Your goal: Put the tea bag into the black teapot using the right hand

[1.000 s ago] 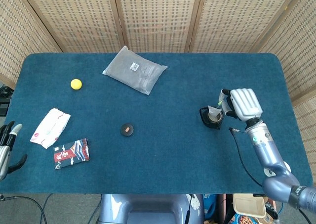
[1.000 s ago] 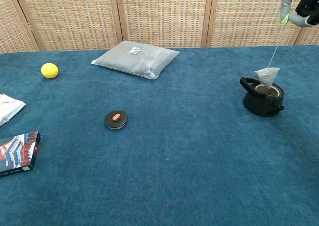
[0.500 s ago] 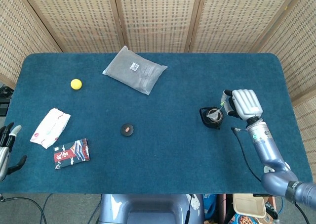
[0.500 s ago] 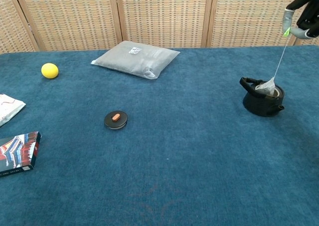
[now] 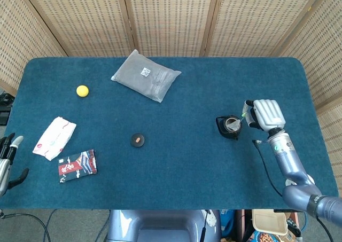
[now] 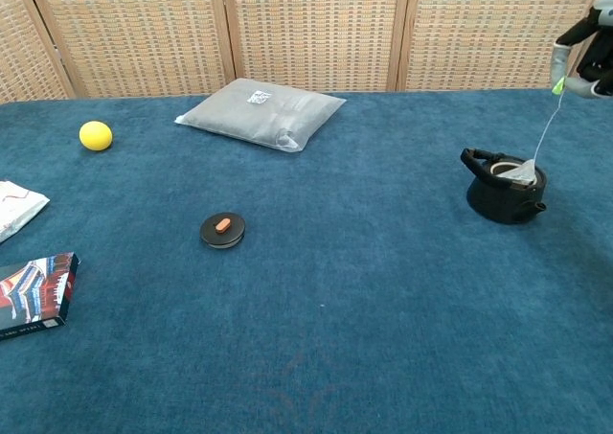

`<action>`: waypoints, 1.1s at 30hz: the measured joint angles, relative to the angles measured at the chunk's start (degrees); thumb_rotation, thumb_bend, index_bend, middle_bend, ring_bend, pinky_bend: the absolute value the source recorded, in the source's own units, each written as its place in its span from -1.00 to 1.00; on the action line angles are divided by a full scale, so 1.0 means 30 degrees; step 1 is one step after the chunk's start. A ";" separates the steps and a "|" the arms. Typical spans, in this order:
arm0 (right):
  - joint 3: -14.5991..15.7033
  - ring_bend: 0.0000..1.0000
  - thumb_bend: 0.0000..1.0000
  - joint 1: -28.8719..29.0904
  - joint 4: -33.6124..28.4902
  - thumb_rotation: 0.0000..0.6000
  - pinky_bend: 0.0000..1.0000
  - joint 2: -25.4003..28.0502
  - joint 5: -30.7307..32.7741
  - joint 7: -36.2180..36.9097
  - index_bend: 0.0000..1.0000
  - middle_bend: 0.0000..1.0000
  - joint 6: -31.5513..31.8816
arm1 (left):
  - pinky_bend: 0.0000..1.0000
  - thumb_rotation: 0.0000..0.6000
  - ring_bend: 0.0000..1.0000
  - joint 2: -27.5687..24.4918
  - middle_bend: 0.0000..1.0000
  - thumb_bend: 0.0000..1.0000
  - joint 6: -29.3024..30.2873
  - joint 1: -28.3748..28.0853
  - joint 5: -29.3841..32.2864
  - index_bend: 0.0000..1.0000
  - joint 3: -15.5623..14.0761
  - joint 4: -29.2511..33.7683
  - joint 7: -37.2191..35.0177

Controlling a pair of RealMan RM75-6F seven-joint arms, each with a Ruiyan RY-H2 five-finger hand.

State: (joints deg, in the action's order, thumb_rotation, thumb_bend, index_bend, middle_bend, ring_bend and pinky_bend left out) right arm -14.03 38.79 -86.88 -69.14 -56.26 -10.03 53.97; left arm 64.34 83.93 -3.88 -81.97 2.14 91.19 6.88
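While the right hand [image 5: 265, 114] pinches its string tag, the tea bag [image 6: 520, 171] sits in the mouth of the black teapot [image 6: 505, 193]. Light, limp; handle by string only. Left hand [image 5: 7, 159]: fingers apart, holding nothing. Nearby: lid [image 5: 138, 140], ball [image 5: 82, 91], grey pouch [image 5: 145, 75]; nothing obstructs.

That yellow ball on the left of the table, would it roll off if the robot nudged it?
Probably it would roll: the yellow ball looks round and smooth, with nothing beside it to stop it. The blue table cover looks like felt, which might slow it soon. It seems small, so likely light, though its weight cannot be judged from here.
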 measured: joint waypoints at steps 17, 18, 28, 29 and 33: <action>0.0633 0.79 0.35 0.0039 0.1322 1.00 0.86 -0.0725 0.1254 -0.1052 0.22 0.88 -0.0732 | -1.00 1.00 -1.00 -0.0023 -1.00 -0.32 -0.0023 -0.0013 -0.0088 -1.00 -0.0008 0.0069 -0.0107; 0.0648 0.79 0.35 0.0061 0.1345 1.00 0.86 -0.0716 0.1420 -0.1138 0.21 0.88 -0.0827 | -1.00 1.00 -1.00 -0.0032 -1.00 -0.32 -0.0010 -0.0019 -0.0093 -1.00 0.0007 0.0073 -0.0089; 0.1121 0.79 0.35 0.0573 0.0698 1.00 0.86 0.0235 0.4321 -0.2901 -0.32 0.81 -0.2375 | -1.00 1.00 -1.00 -0.0160 -1.00 -0.32 -0.0027 -0.0062 -0.0321 -1.00 -0.0055 0.0307 -0.0196; 0.1200 0.79 0.35 0.0634 0.0586 1.00 0.86 0.0347 0.4534 -0.3040 -0.42 0.81 -0.2501 | -1.00 1.00 -1.00 -0.0168 -1.00 -0.32 -0.0009 -0.0059 -0.0338 -1.00 -0.0057 0.0322 -0.0186; 0.1442 0.79 0.35 0.0842 0.0058 1.00 0.86 0.0831 0.5131 -0.3344 -0.62 0.81 -0.2909 | -1.00 1.00 -1.00 -0.0200 -1.00 -0.32 0.0013 -0.0067 -0.0409 -1.00 -0.0069 0.0403 -0.0128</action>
State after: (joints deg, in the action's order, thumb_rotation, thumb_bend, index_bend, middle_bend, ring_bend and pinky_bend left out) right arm -9.71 41.31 -86.70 -66.65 -40.87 -20.06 45.25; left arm 63.74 83.97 -4.08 -83.20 1.93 92.40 6.50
